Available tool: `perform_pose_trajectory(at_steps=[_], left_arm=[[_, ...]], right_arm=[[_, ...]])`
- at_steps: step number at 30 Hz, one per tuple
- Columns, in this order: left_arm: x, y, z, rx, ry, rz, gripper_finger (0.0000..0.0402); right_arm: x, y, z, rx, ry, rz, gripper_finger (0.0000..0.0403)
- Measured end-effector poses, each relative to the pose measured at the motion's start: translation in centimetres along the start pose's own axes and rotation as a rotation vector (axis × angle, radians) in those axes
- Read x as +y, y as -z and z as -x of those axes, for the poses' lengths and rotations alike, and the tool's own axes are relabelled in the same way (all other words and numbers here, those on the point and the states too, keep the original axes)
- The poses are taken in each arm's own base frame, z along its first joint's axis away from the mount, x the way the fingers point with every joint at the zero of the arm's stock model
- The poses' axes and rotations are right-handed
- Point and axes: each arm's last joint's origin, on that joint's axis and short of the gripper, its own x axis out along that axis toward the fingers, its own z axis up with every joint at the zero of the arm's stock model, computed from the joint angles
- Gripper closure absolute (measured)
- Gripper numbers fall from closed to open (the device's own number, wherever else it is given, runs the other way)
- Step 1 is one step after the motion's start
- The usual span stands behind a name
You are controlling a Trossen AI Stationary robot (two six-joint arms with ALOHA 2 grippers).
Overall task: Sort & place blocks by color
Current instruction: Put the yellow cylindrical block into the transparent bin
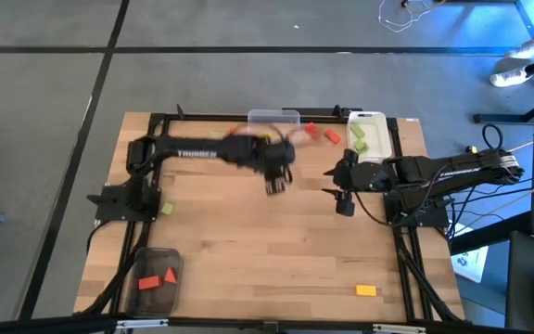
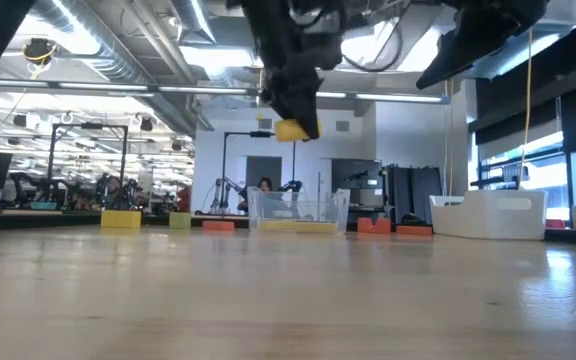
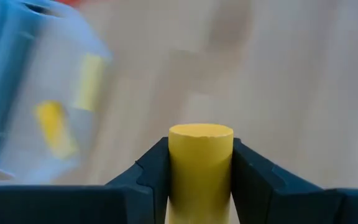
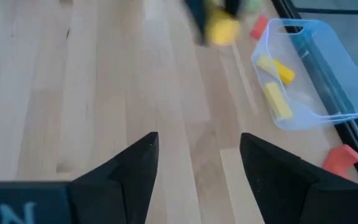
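My left gripper (image 1: 274,184) hangs over the table's middle, toward the far edge, shut on a yellow round block (image 3: 201,163). The low view shows that block (image 2: 290,129) high above the wood. A clear container (image 1: 273,118) at the far edge holds yellow blocks (image 4: 274,84). Two red blocks (image 1: 321,134) lie on the wood beside it. Green blocks (image 1: 360,141) sit in a pale container (image 1: 371,119). Red blocks (image 1: 158,277) lie in a dark tray near the front left. My right gripper (image 4: 197,149) is open above bare wood, right of centre (image 1: 344,204). My left gripper pinches the yellow round block by its curved sides (image 3: 174,171), one finger (image 3: 151,174) on each side. The block's flat end (image 3: 201,131) sticks out past the fingertips. The fingers come from above, pointing down, and the block is lifted clear of the table.
A lone yellow block (image 1: 366,290) lies near the front right edge and a green block (image 1: 166,210) by the left arm's base. Black frame rails (image 1: 406,250) run along the table's sides. Open wood (image 1: 276,250) spreads across the middle and near half.
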Motion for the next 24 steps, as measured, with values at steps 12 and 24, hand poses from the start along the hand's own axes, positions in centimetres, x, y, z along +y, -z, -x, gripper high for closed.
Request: perform_pose_trajectory(at_steps=[12, 24], left_arm=[[14.4, -0.7, -4.5, -0.106, -0.068, 0.166, 0.0282], [18.8, 1.6, -10.2, -0.033, -0.041, 0.248, 0.028]], right_arm=[[-0.1, 0.2, 0.2, 0.01, -0.005, -0.03, 0.0176], [-0.1, 0.2, 0.2, 0.011, -0.01, -0.052, 0.0176]])
